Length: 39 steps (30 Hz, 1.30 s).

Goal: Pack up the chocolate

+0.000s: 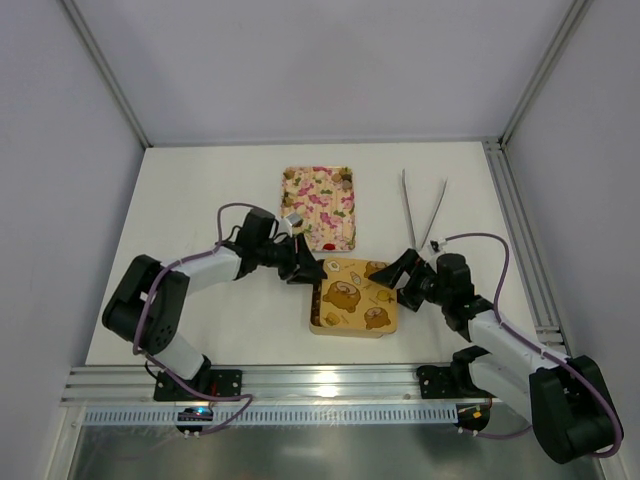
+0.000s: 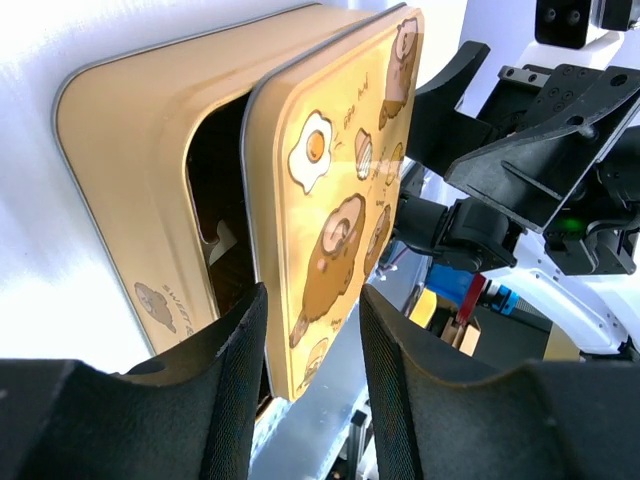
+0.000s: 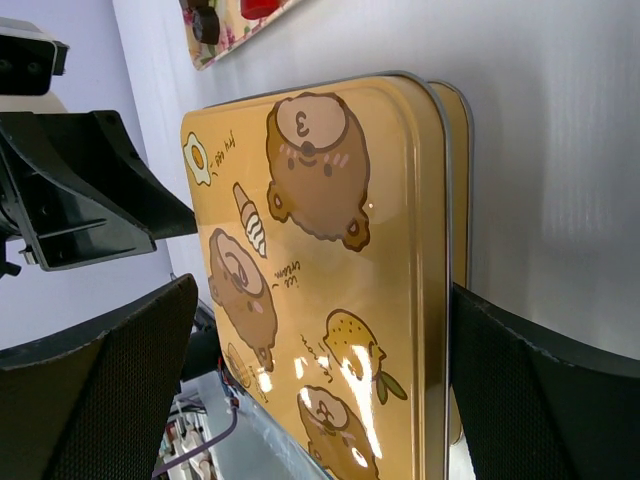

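Bright, even overhead light; faint soft shadows on table (image 1: 200, 200); glare streaks on lid (image 3: 345, 375); wrist-view foregrounds soft.

Hidden / cropped / too small to read

Can't see into box (image 2: 120, 160): covered nearly whole by lid (image 2: 330, 180), w/ only a dark slit left open at 9 o'clock of lid in left wrist view; can't read contents there beyond a pale scrap. Can't tell whether left gripper (image 2: 312, 310) pads touch the lid edge between them; cropped at btm edge from 5 to 8 o'clock. Same for right gripper (image 3: 322, 290): cut off at 4 and 8 o'clock. Tray (image 3: 225, 40) sliced by top edge at 11 o'clock in right wrist view, showing just one dark and one red chocolate (image 3: 205, 24), both partial. From top cam, too small to count or sort chocolate on tray.
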{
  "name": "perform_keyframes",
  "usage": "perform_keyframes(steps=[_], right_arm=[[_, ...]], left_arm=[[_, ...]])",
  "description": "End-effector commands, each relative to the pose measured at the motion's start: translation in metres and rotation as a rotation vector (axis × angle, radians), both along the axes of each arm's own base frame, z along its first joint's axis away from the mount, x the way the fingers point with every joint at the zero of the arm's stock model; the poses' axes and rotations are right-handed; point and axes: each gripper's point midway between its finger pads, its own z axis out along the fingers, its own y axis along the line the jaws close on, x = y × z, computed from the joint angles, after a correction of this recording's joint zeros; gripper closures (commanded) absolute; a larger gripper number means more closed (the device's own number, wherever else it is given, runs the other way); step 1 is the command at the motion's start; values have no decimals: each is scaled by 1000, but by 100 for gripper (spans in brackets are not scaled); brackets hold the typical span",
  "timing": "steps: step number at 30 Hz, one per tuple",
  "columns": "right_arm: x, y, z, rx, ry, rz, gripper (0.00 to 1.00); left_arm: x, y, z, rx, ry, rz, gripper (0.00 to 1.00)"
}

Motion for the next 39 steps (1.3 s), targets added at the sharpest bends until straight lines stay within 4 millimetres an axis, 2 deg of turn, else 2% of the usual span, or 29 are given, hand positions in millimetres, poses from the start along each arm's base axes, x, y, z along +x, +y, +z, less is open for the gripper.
perform_keyframes(steps=[1, 11, 12, 17, 25, 30, 35, 39], right_arm=[[11, 3, 20, -15, -69, 0, 0], [15, 3, 21, -142, -72, 5, 0], [12, 1, 17, -171, -47, 0, 0], [12, 3, 15, -225, -38, 10, 2], [12, 10, 7, -272, -14, 31, 3], [14, 12, 11, -312, -24, 41, 4], [15, 15, 13, -345, -24, 52, 4], [14, 18, 10, -367, -14, 67, 4]], left_arm=[[6, 1, 23, -29, -69, -22, 58], [7, 11, 26, -12, -83, -5, 57], [6, 12, 27, -10, -86, -7, 57], [6, 25, 29, 41, -102, 19, 53], [-1, 48, 2, 213, -47, 75, 49], [-2, 48, 0, 218, -42, 83, 47], [-8, 34, 5, 200, -60, 53, 41], [-10, 31, -2, 216, -46, 47, 38]])
